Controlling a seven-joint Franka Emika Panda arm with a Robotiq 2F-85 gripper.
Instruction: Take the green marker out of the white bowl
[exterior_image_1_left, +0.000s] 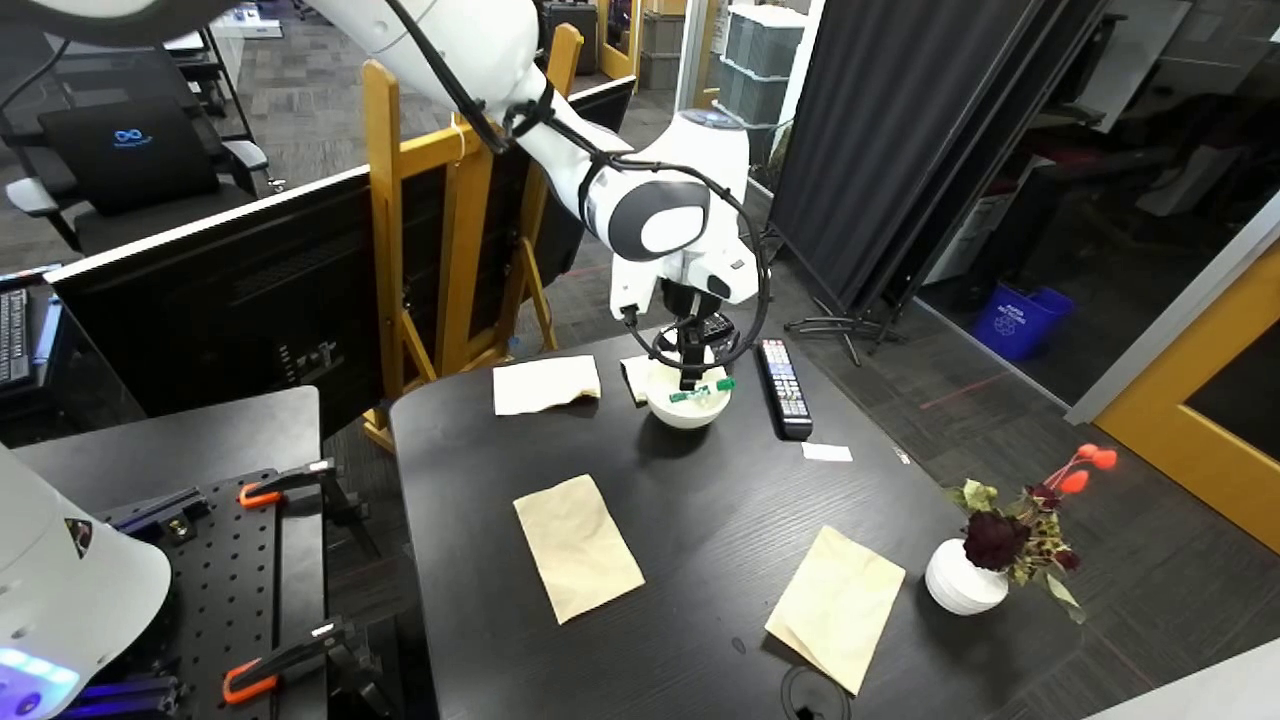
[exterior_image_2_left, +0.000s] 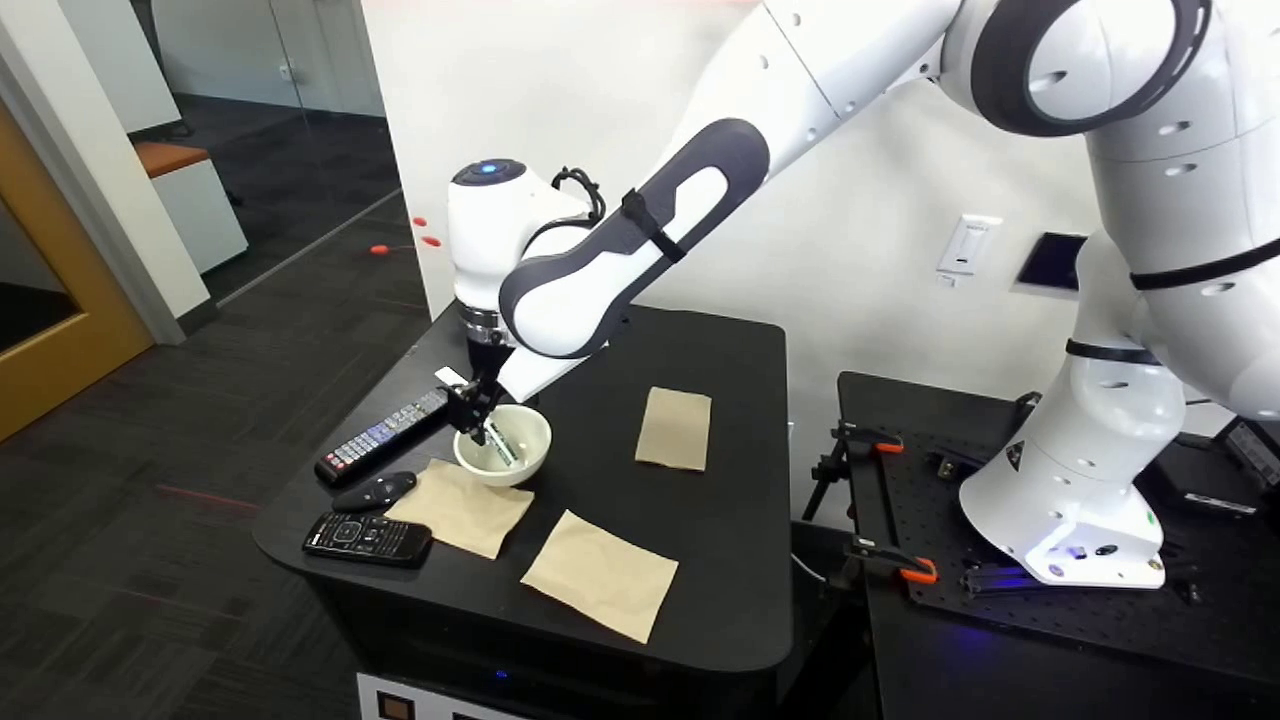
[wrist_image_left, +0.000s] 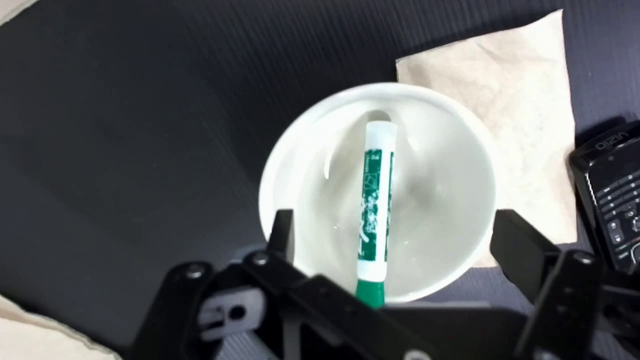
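1. Green marker: lies tilted inside the white bowl. Has a white body, a green label and a green cap. Leans with the white end down in the bowl and the cap end up by the rim.
2. White bowl: stands upright on the black table.
3. Gripper: points down and hangs low over the bowl. Has jaws wide apart, with 2 black fingers, 1 on each side of the marker, and a gap between marker and finger both ways. Touching the rim or not: cannot tell.
4. Tan napkin: lies just beside the bowl, partly hidden by it. Hard to tell: under the bowl or only next to it.
5. Long remote, small remote and wide remote: lie near the bowl, all 3 black.
6. White slip: lies just beside the long remote.
7. Back napkin, middle napkin and front napkin: lie spread out on the table in an exterior view, all 3 tan.
8. White vase: stands on the table with dark red flowers and bright red buds.
9. White robot arm: reaches over the table in both exterior views.
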